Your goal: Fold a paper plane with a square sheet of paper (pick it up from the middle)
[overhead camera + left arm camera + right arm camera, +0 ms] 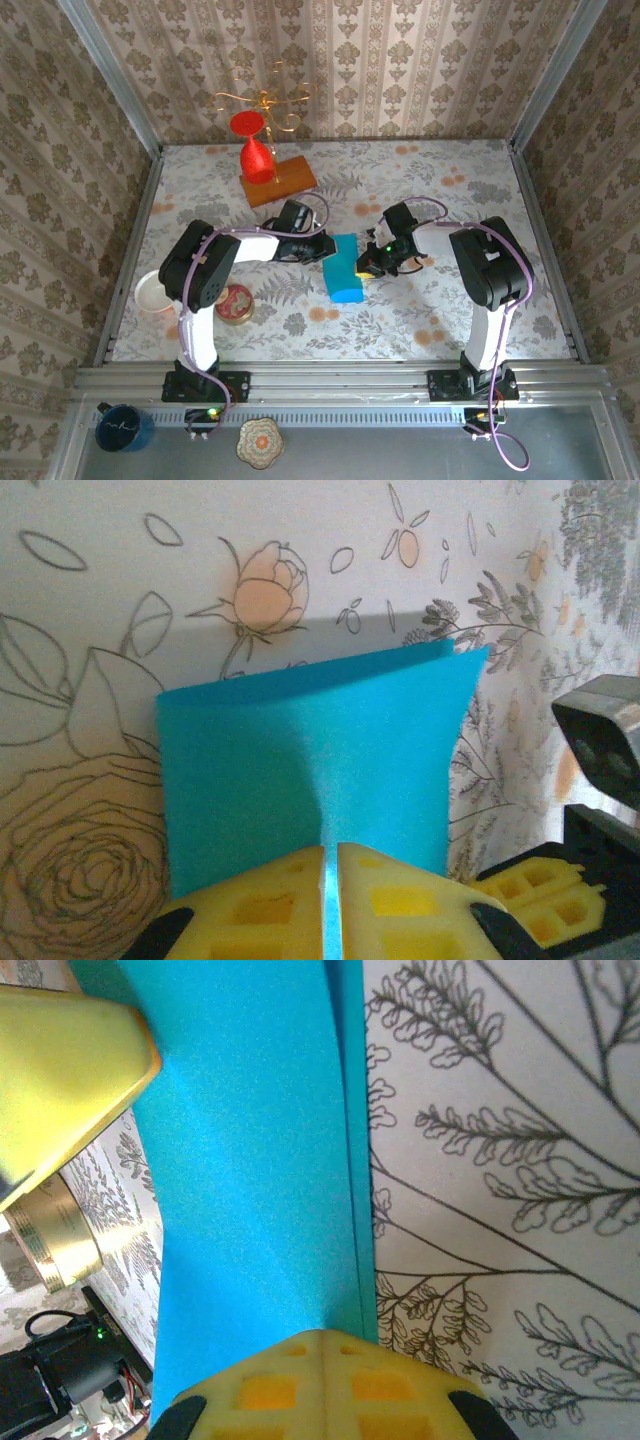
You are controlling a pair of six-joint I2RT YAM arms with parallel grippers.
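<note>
The square sheet of paper (346, 272) is teal-blue, folded over, and held on the flowered tabletop between both arms. My left gripper (326, 250) is at its left edge. In the left wrist view the yellow fingers (260, 900) are shut on the sheet (300, 750), and a thin blue strip shows in the slit at the left gripper (330, 848). My right gripper (368, 264) meets the sheet's right side. In the right wrist view it (322, 1335) is shut on the paper (250, 1160), whose two layered edges run along the right.
A red glass (255, 150) stands on an orange wooden block (280, 183) at the back, with a gold wire stand (262, 100) behind. A gold tin (235, 303) and a white bowl (152, 293) sit front left. Patterned walls close in three sides.
</note>
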